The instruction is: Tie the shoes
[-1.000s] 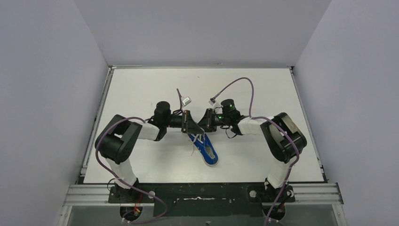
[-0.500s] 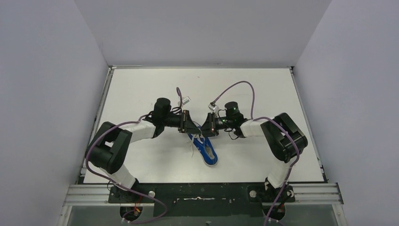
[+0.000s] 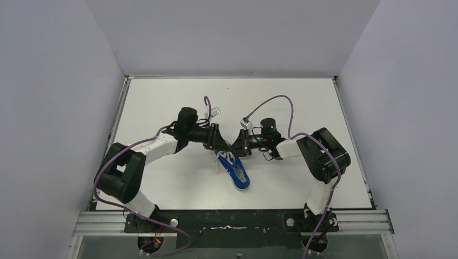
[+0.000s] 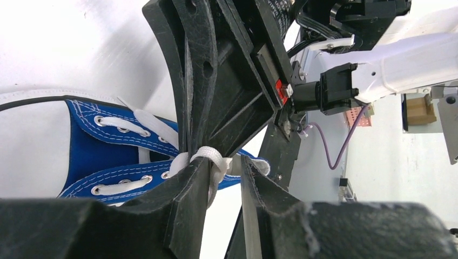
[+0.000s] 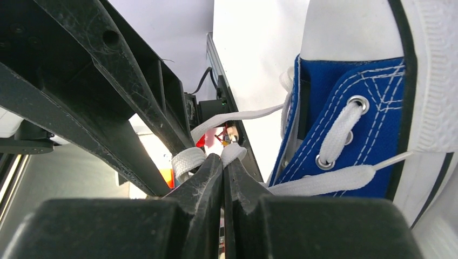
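Left wrist view: left gripper (image 4: 226, 174) has parted (narrowly) around the laces (image 4: 208, 156); right gripper (image 5: 223, 163) pinches them.

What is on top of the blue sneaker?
The white laces cross the sneaker; the right gripper pinches one strand. From above, both it and the left gripper hide its far end.

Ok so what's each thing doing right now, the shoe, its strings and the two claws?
sneaker: lying on the table, not tied.
laces: loose, no bow in sight.
left gripper: fingers a little apart, a bit of lace sits between them, not squeezed.
right gripper: shut, pinching a lace.
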You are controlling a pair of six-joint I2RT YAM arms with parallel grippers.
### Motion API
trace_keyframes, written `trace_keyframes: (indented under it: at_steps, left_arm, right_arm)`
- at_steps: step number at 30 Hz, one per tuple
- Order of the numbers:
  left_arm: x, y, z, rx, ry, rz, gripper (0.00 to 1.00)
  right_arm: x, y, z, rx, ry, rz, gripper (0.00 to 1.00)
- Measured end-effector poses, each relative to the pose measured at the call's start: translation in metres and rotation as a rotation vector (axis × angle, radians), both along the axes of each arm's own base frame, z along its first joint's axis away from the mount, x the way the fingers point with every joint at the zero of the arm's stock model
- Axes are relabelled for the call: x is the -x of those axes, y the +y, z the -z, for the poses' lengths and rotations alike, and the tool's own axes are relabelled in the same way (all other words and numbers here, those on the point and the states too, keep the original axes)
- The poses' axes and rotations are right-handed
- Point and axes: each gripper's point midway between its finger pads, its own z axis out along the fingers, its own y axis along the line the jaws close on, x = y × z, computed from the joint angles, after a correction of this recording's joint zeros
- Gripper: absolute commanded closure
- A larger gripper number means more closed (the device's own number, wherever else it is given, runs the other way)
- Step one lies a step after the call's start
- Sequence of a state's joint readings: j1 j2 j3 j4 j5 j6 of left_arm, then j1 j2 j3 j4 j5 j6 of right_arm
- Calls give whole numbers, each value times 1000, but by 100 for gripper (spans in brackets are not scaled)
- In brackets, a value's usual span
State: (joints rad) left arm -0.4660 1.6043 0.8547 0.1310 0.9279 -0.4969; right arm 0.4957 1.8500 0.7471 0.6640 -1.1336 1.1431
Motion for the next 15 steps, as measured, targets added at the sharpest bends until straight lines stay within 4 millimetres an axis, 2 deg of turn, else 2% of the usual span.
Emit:
trace_keyframes:
  at_steps: [8, 12, 15]
  left_arm:
    - [3, 1, 5, -17, -11, 14, 67]
    - [4, 2, 23, -64, 22, 7, 66]
    - [4, 0, 25, -71, 28, 13, 64]
  right_arm:
    - [1, -5, 1, -13, 32, 8, 100]
    - [5, -6, -2, -32, 24, -20, 100]
    - [8, -7, 0, -27, 37, -23, 100]
